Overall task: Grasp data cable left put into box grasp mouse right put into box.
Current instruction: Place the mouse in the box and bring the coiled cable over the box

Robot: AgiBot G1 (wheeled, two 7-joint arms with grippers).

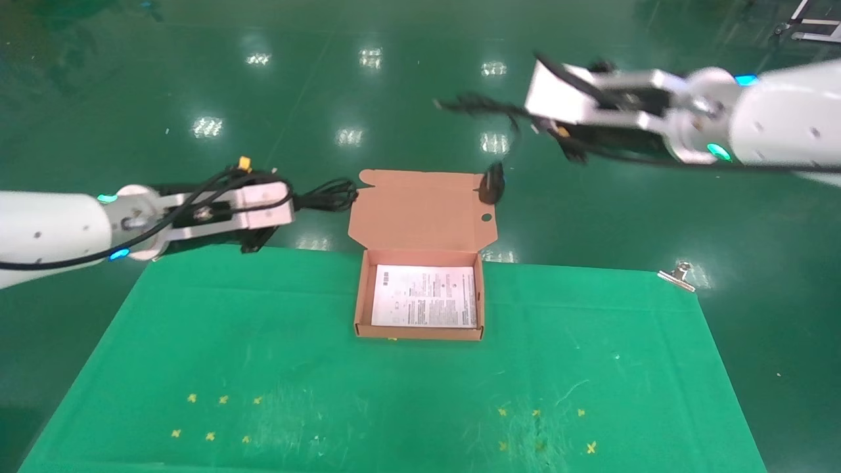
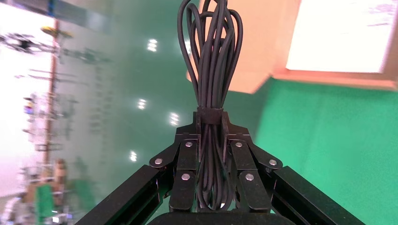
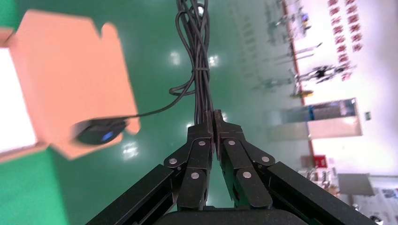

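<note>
On our green surface [image 1: 263, 341] sits one open box [image 1: 420, 322]; our left end effector [image 2: 210, 123] grips one data cable [image 2: 211, 61] left of its lid; our right end effector [image 3: 214, 117] pinches the cord [image 3: 199, 70] of one mouse [image 1: 493, 184] dangling beside the lid.

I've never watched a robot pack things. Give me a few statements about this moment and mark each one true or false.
1. The left tool grips the data cable. True.
2. The mouse lies inside the box. False: it dangles by its cord from the right tool, near the open lid.
3. The box is closed. False: its flap stands open.
4. A printed leaflet lies in the box. True.
</note>
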